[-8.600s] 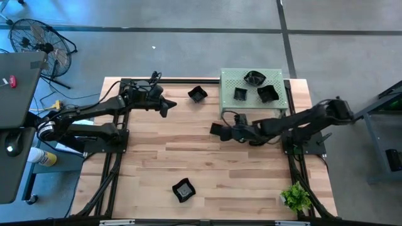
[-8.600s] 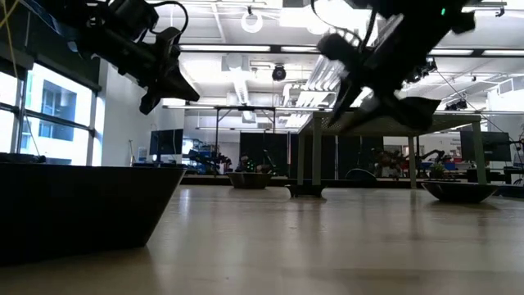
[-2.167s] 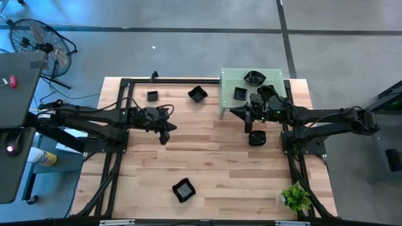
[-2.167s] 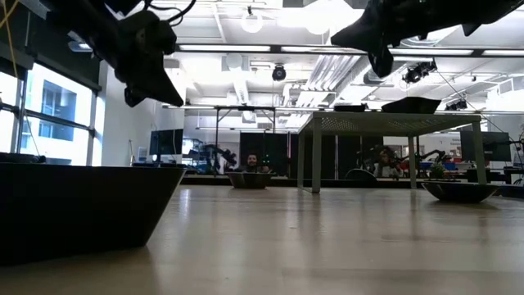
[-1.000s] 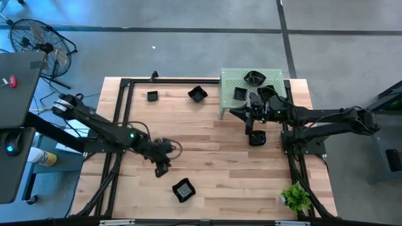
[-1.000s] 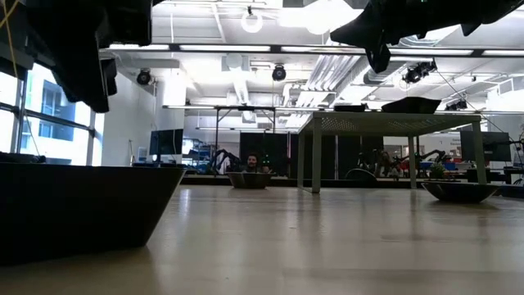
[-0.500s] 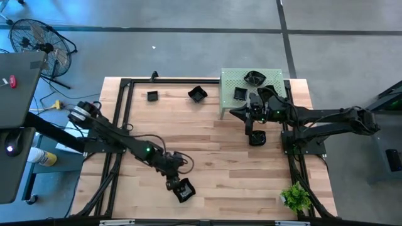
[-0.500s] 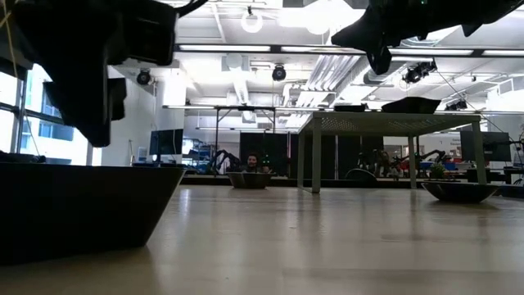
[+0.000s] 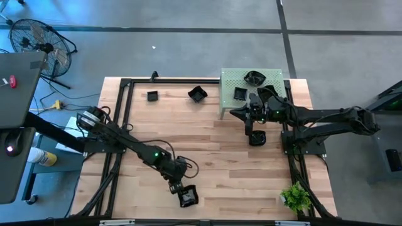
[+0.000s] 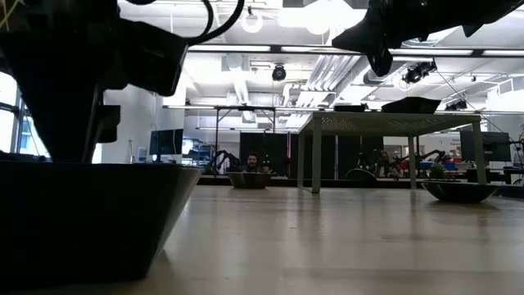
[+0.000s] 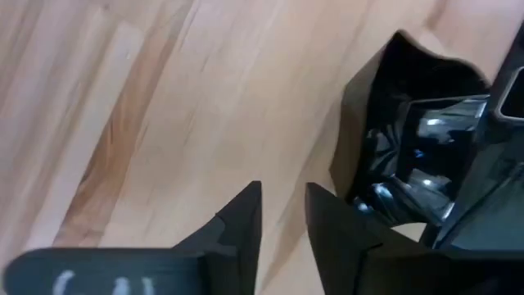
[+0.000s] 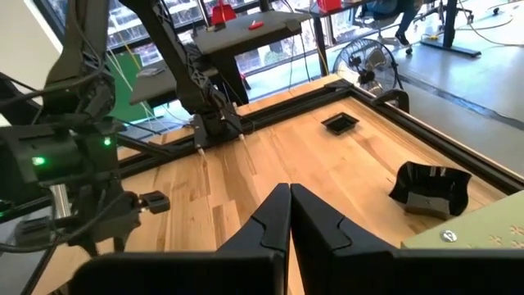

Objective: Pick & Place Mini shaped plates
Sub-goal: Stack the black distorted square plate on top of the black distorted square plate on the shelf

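A glossy black mini plate (image 9: 187, 197) stands on the wood near the table's near edge; it fills the low view's left (image 10: 90, 221). My left gripper (image 9: 178, 188) is down beside it on its far-left side, open by a narrow gap (image 11: 282, 215) that shows only bare wood. More plates stand on the table (image 9: 198, 94), (image 9: 152, 96), (image 9: 256, 138) and on the pale green stand (image 9: 227, 88). My right gripper (image 9: 247, 120) hovers shut and empty (image 12: 288, 215) by the stand's near side. My left gripper meets the plate only with the outer side of one finger (image 11: 348, 233), which lies against the plate's wall (image 11: 360, 156) on its far-left side. The fingers slant down from the far left. The plate stands flat on the table, outside the jaws.
A small green plant (image 9: 295, 198) stands at the near right corner. The black frame rails (image 9: 125, 113) run along the table's left, far and right sides. Bare wood lies across the table's middle. A fan (image 9: 34, 37) and a desk stand off the table's left.
My left gripper has swept from the table's left middle toward the near edge, coming down beside the near plate. The plate has slid a little toward the near edge and the right. My right gripper has risen and closed.
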### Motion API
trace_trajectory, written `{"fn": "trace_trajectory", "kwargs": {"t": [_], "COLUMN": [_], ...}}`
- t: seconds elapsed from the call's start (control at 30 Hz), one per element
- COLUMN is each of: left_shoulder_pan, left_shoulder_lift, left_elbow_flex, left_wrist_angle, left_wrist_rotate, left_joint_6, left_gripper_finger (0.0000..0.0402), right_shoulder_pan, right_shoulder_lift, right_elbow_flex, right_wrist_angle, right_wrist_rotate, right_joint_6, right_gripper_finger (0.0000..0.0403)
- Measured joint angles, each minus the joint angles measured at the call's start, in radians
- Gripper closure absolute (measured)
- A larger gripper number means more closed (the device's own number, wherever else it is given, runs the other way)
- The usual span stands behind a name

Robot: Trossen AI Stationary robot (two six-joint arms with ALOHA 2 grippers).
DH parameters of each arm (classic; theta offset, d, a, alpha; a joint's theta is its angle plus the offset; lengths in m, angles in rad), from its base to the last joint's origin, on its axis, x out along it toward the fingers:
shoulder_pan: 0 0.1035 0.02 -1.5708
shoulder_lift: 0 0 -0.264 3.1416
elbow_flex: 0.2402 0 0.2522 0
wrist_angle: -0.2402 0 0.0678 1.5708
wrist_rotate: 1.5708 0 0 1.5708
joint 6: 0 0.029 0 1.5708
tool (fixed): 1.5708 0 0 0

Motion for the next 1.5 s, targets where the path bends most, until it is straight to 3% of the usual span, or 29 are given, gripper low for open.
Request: {"fn": "trace_trajectory", "kwargs": {"t": [0.2, 0.3, 0.43, 0.57, 0.8, 1.23, 1.5], "left_shoulder_pan": [0.0, 0.0, 0.0, -0.001, -0.034, -0.058, -0.059], "left_shoulder_lift": [0.0, 0.0, -0.001, -0.001, -0.001, 0.061, 0.061], "left_elbow_flex": [0.0, -0.001, 0.007, 0.021, 0.021, 0.022, 0.021], "left_wrist_angle": [0.016, 0.055, 0.056, 0.053, 0.094, 0.154, 0.153], "left_wrist_rotate": [0.005, 0.024, 0.04, 0.051, -0.021, -0.054, -0.07], "left_joint_6": [0.0, 0.021, 0.071, 0.089, 0.103, 0.098, 0.082], "left_gripper_finger": [0.0376, 0.0391, 0.0371, 0.0321, 0.0264, 0.0263, 0.0321], "right_shoulder_pan": [0.0, 0.0, 0.0, 0.0, 0.0, 0.0, 0.0], "right_shoulder_lift": [0.0, 0.0, 0.0, 0.0, 0.0, 0.0, 0.0], "right_elbow_flex": [0.0, 0.0, 0.0, 0.0, 0.0, -0.001, -0.001], "right_wrist_angle": [-0.003, -0.003, -0.005, -0.004, -0.004, -0.005, -0.004], "right_wrist_rotate": [0.01, 0.019, 0.036, 0.045, 0.045, 0.045, 0.045], "right_joint_6": [-0.002, -0.002, -0.01, -0.027, -0.028, -0.029, -0.029], "right_gripper_finger": [0.0401, 0.0397, 0.0398, 0.0401, 0.0397, 0.0397, 0.0399]}}
